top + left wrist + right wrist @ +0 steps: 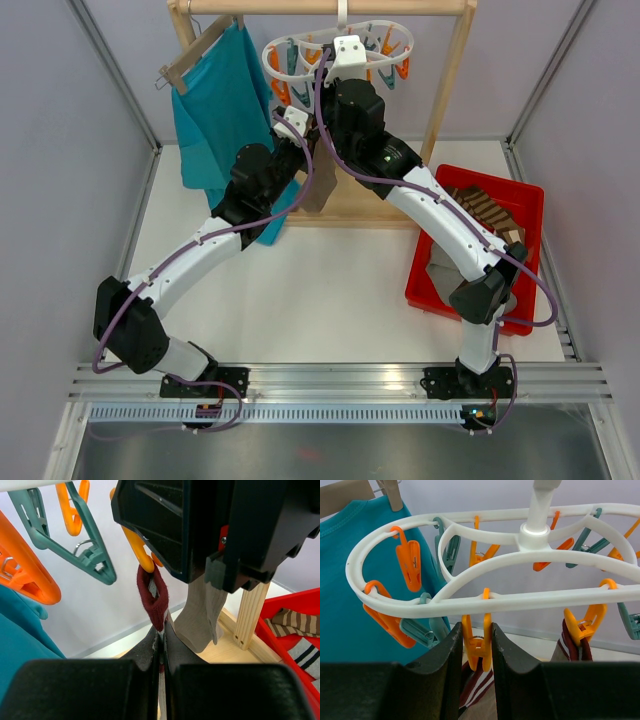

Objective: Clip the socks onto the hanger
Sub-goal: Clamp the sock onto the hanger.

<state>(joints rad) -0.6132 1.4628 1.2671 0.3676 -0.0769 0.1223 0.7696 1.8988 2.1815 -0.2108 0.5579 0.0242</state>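
Orange clip [476, 649] is squeezed by right gripper [476, 631], jaws narrowed onto it; maroon-cuffed sock [152, 596] is pinched in closed left gripper [160, 639], foot hidden.

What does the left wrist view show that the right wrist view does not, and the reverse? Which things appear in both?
Only left wrist: the left gripper shut on a dark red sock, the red bin holding striped socks, and a wooden post.
Only right wrist: the white hanger, ring and hub, and the right gripper pinching an orange clip.
Both: the teal shirt, orange and teal clips, and dark red sock fabric.
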